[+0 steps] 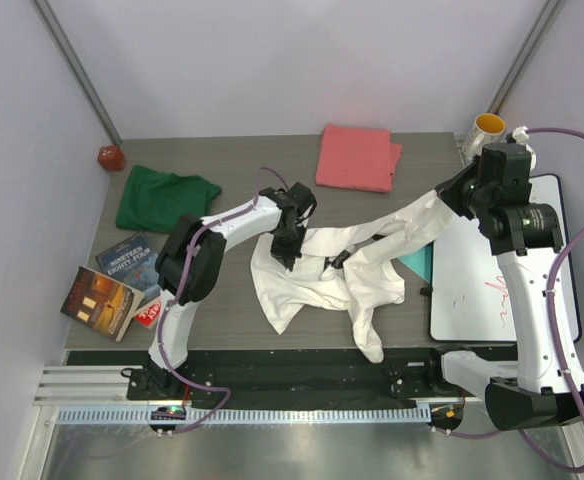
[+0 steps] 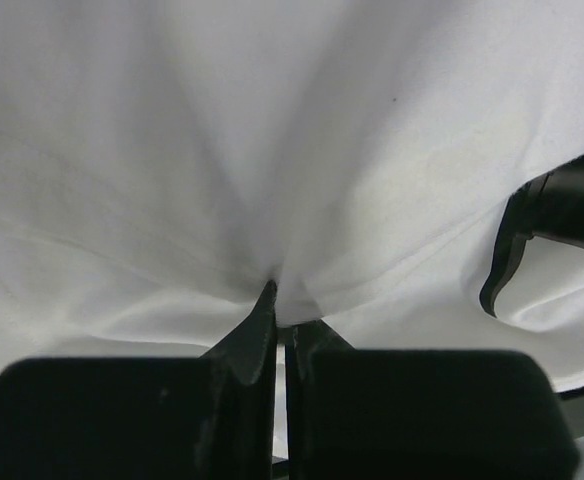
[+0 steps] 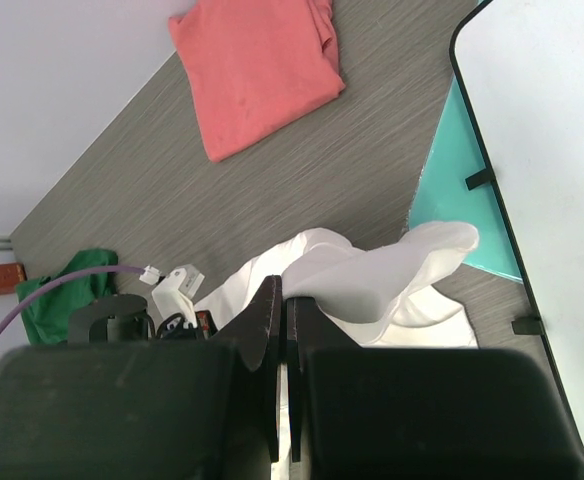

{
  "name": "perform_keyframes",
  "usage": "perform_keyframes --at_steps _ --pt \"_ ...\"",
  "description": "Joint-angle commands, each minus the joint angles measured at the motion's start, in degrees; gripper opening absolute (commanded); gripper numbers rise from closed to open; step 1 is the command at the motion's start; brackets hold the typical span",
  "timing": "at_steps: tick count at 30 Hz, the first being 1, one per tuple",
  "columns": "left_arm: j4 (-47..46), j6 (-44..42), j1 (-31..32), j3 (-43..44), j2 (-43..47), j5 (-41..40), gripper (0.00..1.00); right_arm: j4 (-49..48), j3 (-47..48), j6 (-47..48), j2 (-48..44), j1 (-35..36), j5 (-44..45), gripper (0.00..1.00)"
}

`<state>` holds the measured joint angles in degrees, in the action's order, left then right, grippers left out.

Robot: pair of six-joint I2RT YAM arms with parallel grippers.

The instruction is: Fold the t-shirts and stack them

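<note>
— What's around you where you work?
— A grey wood-grain table (image 1: 252,160) under me, with pale lilac walls (image 1: 302,60) on three sides.
— Anything else?
— A slanted metal post (image 1: 77,70) in each back corner, an aluminium rail (image 1: 92,385) along my near edge, and brushed steel (image 1: 302,455) below it. The light is soft and even.

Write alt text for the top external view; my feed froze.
Both arms pinch the crumpled white t-shirt mid-frame: left gripper on its left side, right gripper holding its right end raised. Coral-pink t-shirt lies folded behind; dark green t-shirt far left.
</note>
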<state>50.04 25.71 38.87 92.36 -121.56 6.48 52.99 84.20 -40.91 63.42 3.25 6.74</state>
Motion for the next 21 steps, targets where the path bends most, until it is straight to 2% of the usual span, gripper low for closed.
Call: perform_keyframes --at_steps 1,6,7,11,13,17,21 --pt "2.6 -0.9 -0.9 4.3 2.5 -5.9 0.0 -3.5 0.4 -0.3 -0.1 -0.3 1.3 0.01" --pt "3.6 1.4 -4.8 8.9 11.0 -15.3 0.0 -3.9 0.8 0.3 -0.4 -1.0 1.9 0.01" --pt "4.6 1.2 -6.3 10.4 12.1 -19.2 0.0 -4.5 1.0 0.6 -0.3 -1.3 1.8 0.01" --pt "8.2 1.4 -10.5 21.0 15.6 -27.9 0.0 -5.1 3.8 2.9 0.5 -2.4 2.1 0.01" --pt "8.9 1.6 -12.2 23.4 18.2 -31.0 0.0 -5.3 5.5 5.0 0.9 -2.5 2.7 0.01" --pt "9.3 0.5 -13.2 28.4 22.7 -41.1 0.0 -6.2 9.7 7.1 1.3 -7.3 2.8 0.01" --pt "10.8 -0.2 -13.7 32.0 27.1 -46.4 0.0 -7.3 14.0 8.4 2.0 -8.5 1.2 0.01"
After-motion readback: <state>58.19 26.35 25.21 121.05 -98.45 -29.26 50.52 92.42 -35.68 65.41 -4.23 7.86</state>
